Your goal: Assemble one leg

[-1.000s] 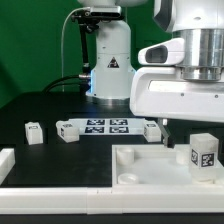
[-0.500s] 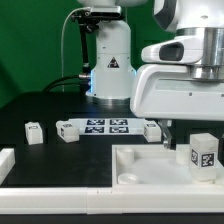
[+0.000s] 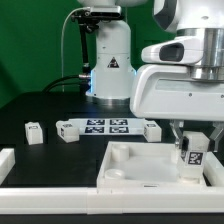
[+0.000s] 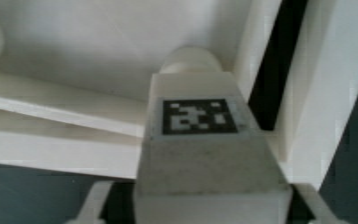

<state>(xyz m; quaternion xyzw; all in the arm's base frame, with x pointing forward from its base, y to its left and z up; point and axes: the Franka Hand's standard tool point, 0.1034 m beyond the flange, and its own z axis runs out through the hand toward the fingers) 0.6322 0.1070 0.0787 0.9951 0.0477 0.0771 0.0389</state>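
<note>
White leg [image 3: 192,157] clamped in jaws of gripper [image 3: 192,150], standing in socket at plate's near corner on exterior view's right. You: keep leg upright, turn it to screw it in; avoid tilt.

Dark green backdrop [image 3: 30,40] behind a black table [image 3: 60,160], white rail [image 3: 50,189] along its near edge.
</note>
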